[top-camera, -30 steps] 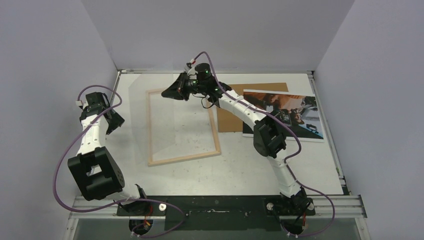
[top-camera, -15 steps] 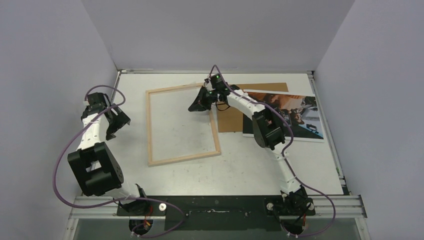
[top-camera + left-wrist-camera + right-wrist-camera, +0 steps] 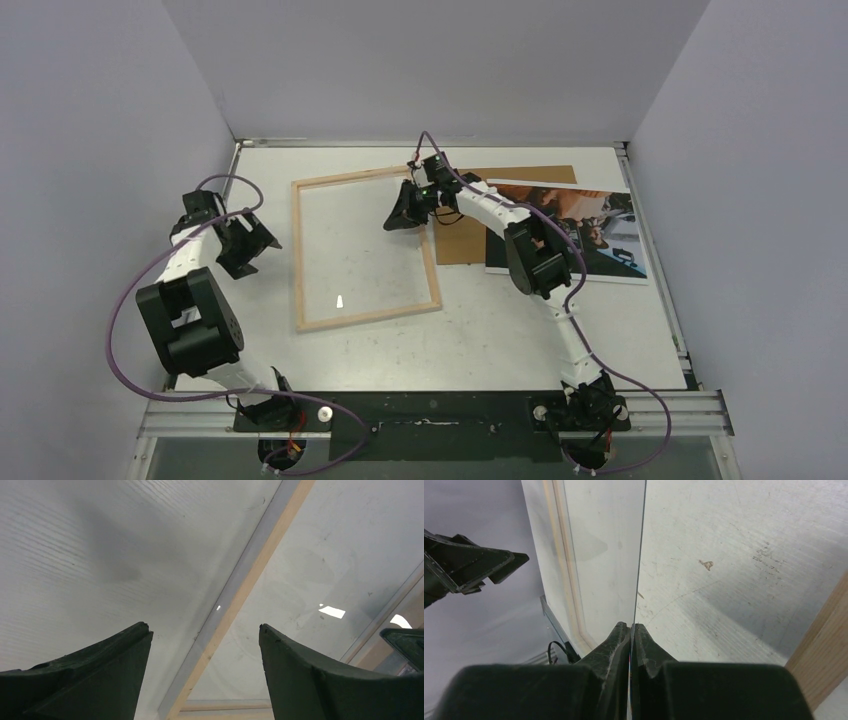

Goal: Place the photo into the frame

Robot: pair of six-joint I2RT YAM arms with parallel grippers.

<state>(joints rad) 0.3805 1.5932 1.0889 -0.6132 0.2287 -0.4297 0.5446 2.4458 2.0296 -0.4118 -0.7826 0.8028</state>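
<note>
Presently, the thin clear transparent sheet is pinched at its edge by the right gripper, whose fingers are pressed together on it; the sheet is held over the thin rectangular pale-wood frame, which lies back-up on the white table. It is judged that the sheet is being seated in the frame, and that the photo is to be fetched afterwards. To do this well, the sheet should be lowered flat, with its corners matched to the inner recess; it should be let go only when all edges are seated; no sideways drag should be given, because the light frame could be pushed. Whether the far side of the sheet rests fully inside cannot be told with certainty, since it is nearly invisible from above.

The left gripper is spread wide and nothing is held in it; it is placed near the left rail of the frame, where the frame could be steadied. The large dark paper photo lies flat at the right side of the table, well apart from the right gripper and partly over the plain brown backing board; it is touched by neither gripper.
</note>
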